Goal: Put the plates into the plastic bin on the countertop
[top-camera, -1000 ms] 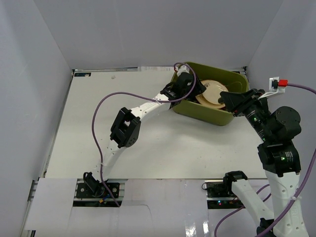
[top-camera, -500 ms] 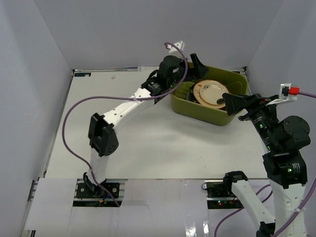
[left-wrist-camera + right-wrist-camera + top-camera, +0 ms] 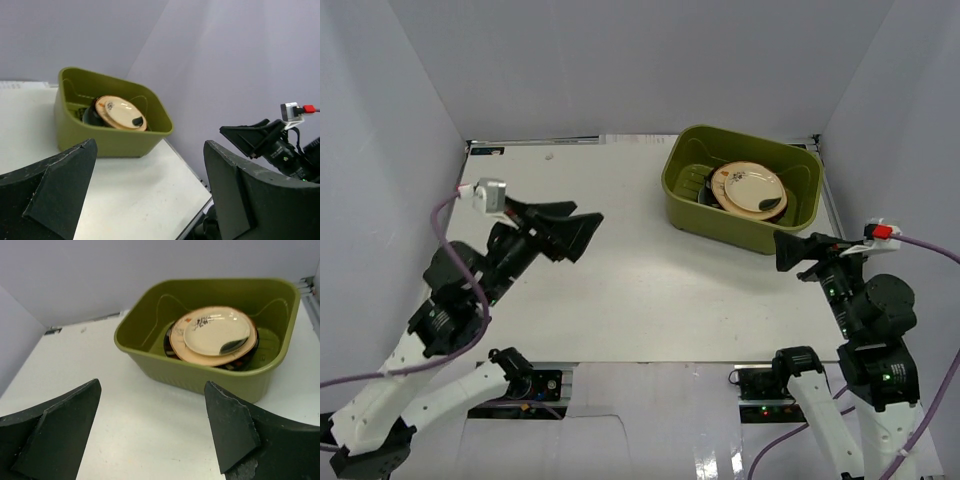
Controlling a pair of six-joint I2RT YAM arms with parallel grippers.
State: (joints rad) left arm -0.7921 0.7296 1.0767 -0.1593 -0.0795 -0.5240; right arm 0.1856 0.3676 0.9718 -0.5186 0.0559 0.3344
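Observation:
The olive-green plastic bin [image 3: 680, 200] stands at the far right of the white countertop [image 3: 620, 280]. The plates [image 3: 750, 187] lie stacked inside it: a small cream one on top, a wider cream one beneath, dark ones below. My left gripper [image 3: 582, 232] hangs open and empty over the left half of the countertop, well away from the bin. My right gripper [image 3: 790, 252] is open and empty just in front of the bin's near right corner. The left wrist view shows the bin [image 3: 110, 137] and plates [image 3: 120, 112] beyond my left gripper [image 3: 150, 145]. The right wrist view shows the bin [image 3: 200, 375] and plates [image 3: 215, 332] past my right gripper [image 3: 151, 385].
Pale walls close in the countertop on the left, back and right. The bin sits close to the right wall and the back edge. The right arm's gripper [image 3: 252, 139] shows at the right of the left wrist view.
The left arm has pulled out of the bin and swung back to the near left. The right gripper has drawn back from the bin's rim. Both grippers have opened.

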